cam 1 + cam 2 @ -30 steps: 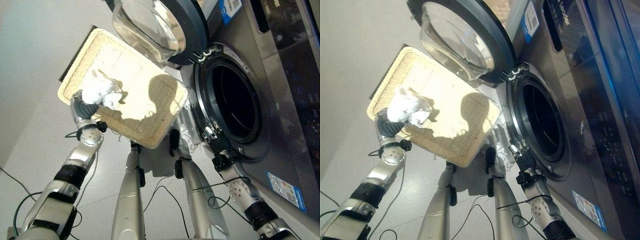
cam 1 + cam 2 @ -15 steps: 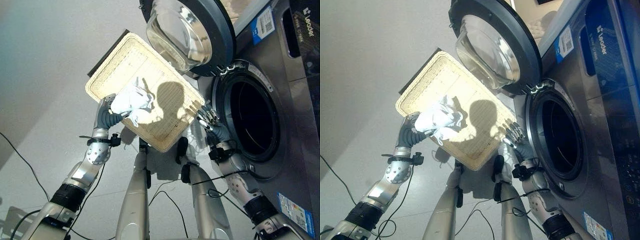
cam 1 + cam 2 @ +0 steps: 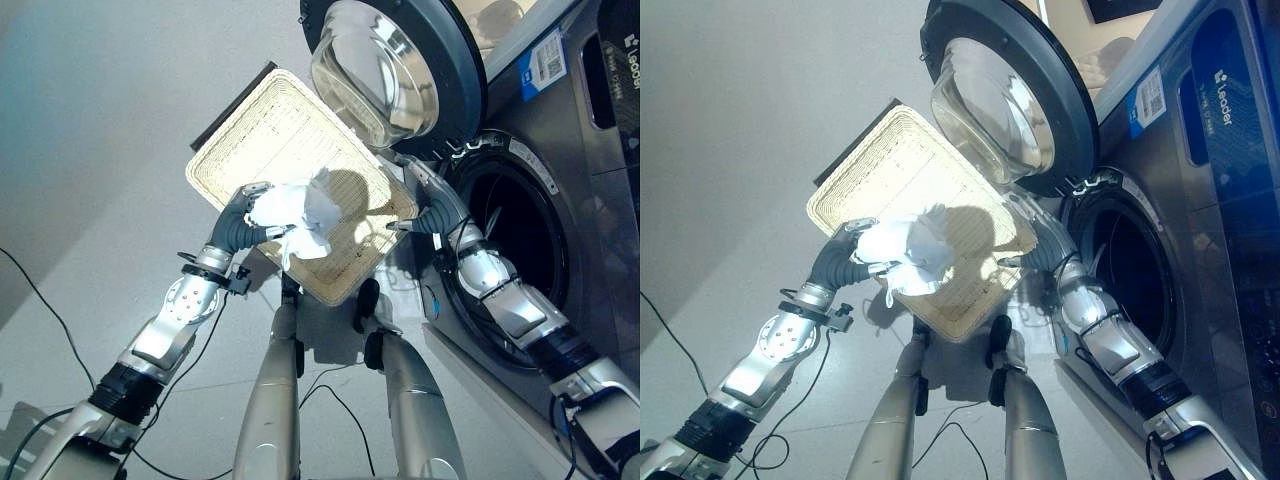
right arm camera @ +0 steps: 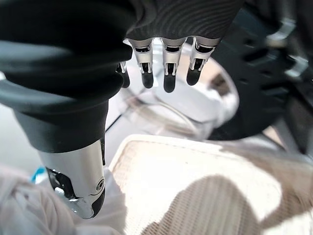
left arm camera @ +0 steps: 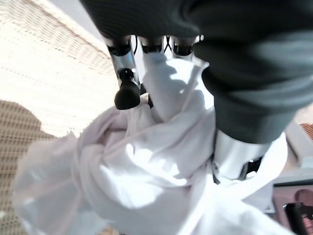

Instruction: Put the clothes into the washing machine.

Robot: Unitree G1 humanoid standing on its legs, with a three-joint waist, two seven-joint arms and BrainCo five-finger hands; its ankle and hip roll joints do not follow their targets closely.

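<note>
From my station, the left hand (image 3: 247, 208) has its fingers curled into a bunched white cloth garment (image 3: 296, 213), which it holds above the shallow cream woven rectangular basket (image 3: 268, 125) lying on the pale floor (image 3: 90, 130). The bundle is loose, with a tail hanging toward six o'clock, so my worry is that the tail drags on the basket rim or slips free as the arm swings toward three o'clock, and the garment drops short of the drum. Moving on at about two o'clock from the cloth, the round glass-bowled door with the dark grey ring (image 3: 392, 62) stands swung open over the basket's far corner but clear of the straightest route; the cloth or forearm could snag it only off that route. The right hand (image 3: 1022, 211), fingers relaxed and holding nothing, sits between the cloth and the dark round opening (image 3: 505, 235) of the grey front-loading washing machine (image 3: 575, 170), so the hands could collide unless it clears.
</note>
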